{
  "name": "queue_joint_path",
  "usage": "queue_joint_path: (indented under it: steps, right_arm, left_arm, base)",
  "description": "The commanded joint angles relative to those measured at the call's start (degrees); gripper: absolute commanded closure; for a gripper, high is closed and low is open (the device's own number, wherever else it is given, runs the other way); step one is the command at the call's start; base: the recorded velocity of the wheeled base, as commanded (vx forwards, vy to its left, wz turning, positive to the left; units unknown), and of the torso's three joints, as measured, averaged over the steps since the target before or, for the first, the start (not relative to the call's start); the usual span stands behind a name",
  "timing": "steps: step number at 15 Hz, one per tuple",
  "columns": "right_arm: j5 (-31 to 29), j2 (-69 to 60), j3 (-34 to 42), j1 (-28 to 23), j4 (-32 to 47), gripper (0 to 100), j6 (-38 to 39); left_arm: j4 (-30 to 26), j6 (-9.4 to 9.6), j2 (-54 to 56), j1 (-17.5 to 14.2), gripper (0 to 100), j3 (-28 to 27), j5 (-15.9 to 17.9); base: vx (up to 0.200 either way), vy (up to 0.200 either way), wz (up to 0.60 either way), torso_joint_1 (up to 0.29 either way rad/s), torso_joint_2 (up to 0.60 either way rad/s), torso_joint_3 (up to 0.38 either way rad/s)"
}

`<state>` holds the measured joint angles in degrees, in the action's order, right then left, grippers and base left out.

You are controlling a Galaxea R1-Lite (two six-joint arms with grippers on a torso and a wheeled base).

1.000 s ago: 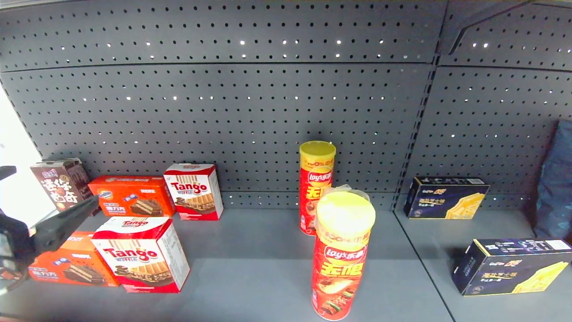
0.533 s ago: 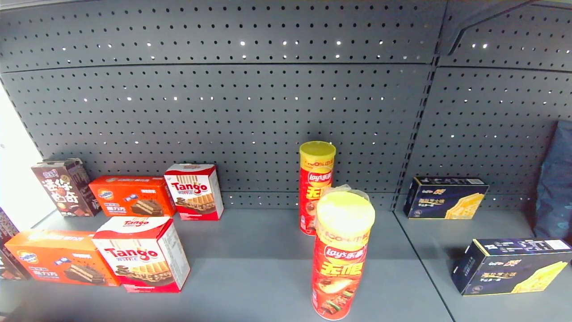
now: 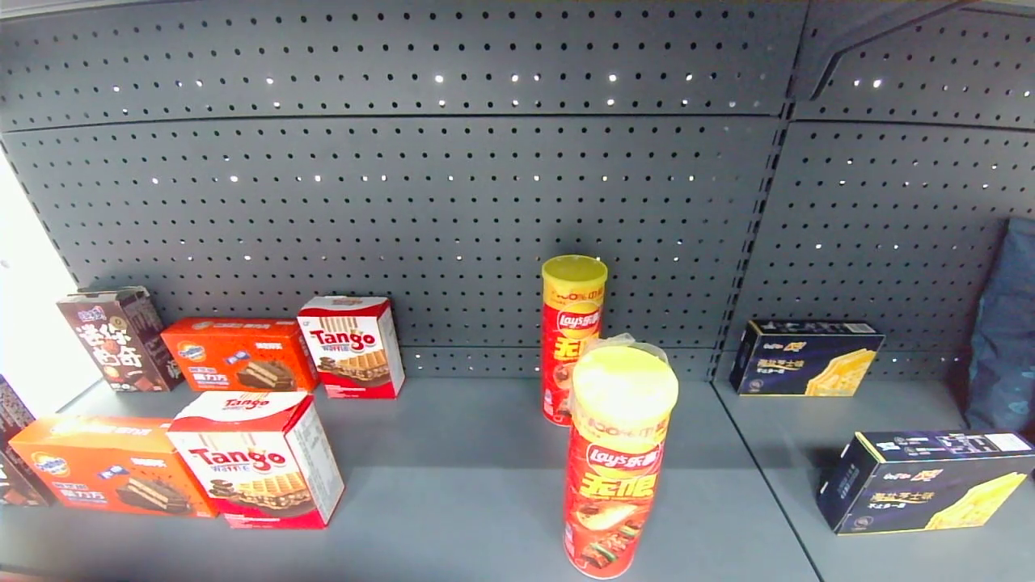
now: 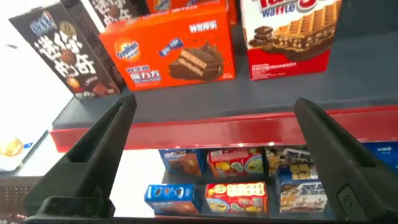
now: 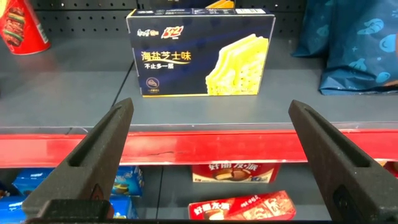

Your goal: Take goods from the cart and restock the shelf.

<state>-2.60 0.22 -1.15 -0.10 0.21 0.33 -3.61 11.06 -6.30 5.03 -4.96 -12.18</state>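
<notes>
My left gripper (image 4: 214,106) stands open and empty just in front of the shelf's red front edge (image 4: 217,127). It faces an orange cake box (image 4: 174,46), a brown box (image 4: 62,53) and a red-and-white wafer box (image 4: 289,37). My right gripper (image 5: 209,104) is open and empty too, in front of the red edge (image 5: 205,146), facing a dark blue box (image 5: 202,53). On the grey shelf (image 3: 453,485) the head view shows the orange box (image 3: 113,477), the wafer box (image 3: 259,461), two red crisp cans (image 3: 618,461) and the dark blue box (image 3: 922,481).
More boxes stand at the back: brown (image 3: 117,335), orange (image 3: 238,356), wafer (image 3: 352,346), dark blue (image 3: 804,357). A blue bag (image 3: 1003,339) leans at the far right. A perforated back wall (image 3: 453,202) closes the shelf. Small packs fill the lower shelf (image 4: 236,186).
One second ago my left gripper showed at the left edge of the head view, over the front orange box; it has since drawn back out of that view. The goods have not moved.
</notes>
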Motion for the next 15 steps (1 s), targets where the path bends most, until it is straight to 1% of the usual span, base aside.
queue_joint_path:
  steps: [1,2,3,4,5,6,7,8,10,11,12,15]
  right_arm:
    - [-1.7,27.5,-28.8,0.2,-0.2,0,11.9]
    - [0.4,35.7,-39.1,1.3,-0.5,0,13.8]
    - [2.2,37.3,-40.9,2.3,0.0,0,12.1]
    - [5.4,38.2,-41.0,3.9,0.4,0,8.3]
    - [9.5,40.5,-37.4,8.4,1.5,0,-1.1]
    - [9.4,42.2,-36.1,10.8,1.4,0,-3.2]
    - [9.1,44.5,-34.5,15.6,1.3,0,-4.9]
    - [8.7,47.5,-33.9,20.2,1.2,0,-4.9]
    - [8.0,52.3,-34.4,24.4,0.5,0,-5.0]
    - [8.0,53.2,-34.4,25.2,0.0,0,-5.0]
    - [7.9,57.3,-34.1,27.0,-2.2,0,-5.0]
    - [7.9,62.2,-34.2,28.7,-3.2,0,-5.1]
  left_arm:
    - [2.3,-0.07,1.2,-0.1,0,2.8,-0.3]
    - [2.7,-0.07,1.3,0.0,0,2.9,-0.1]
    - [2.7,-0.42,1.3,0.0,0,3.0,0.0]
    - [2.7,-1.30,1.2,0.0,0,3.0,0.0]
    - [2.7,-5.78,1.3,0.0,0,3.1,0.0]
    - [2.6,-6.66,1.3,0.0,0,3.2,0.0]
    - [2.6,-7.01,1.3,0.0,0,3.2,0.0]
    - [2.6,-6.93,1.3,0.1,0,3.1,0.0]
    - [2.4,-7.10,1.2,0.2,0,3.1,0.0]
    - [2.4,-7.10,1.2,0.1,0,3.1,0.0]
    - [2.5,-6.75,1.2,0.2,0,3.1,0.0]
    - [2.4,-6.84,1.2,0.1,0,3.1,-0.1]
  base:
    - [0.000,0.000,0.00,0.000,0.00,0.000]
    - [0.000,0.000,0.00,0.000,0.00,0.000]
    - [0.000,0.000,0.00,0.000,0.00,0.000]
    - [0.000,0.000,0.00,0.000,0.00,0.000]
    - [0.000,0.000,0.00,0.000,0.00,0.000]
    - [0.000,0.000,0.00,0.000,0.00,0.000]
    - [0.000,0.000,0.00,0.000,0.00,0.000]
    - [0.000,0.000,0.00,0.000,0.00,0.000]
    - [0.000,0.000,0.00,0.000,0.00,0.000]
    - [0.000,0.000,0.00,0.000,0.00,0.000]
    - [0.000,0.000,0.00,0.000,0.00,0.000]
    - [0.000,0.000,0.00,0.000,0.00,0.000]
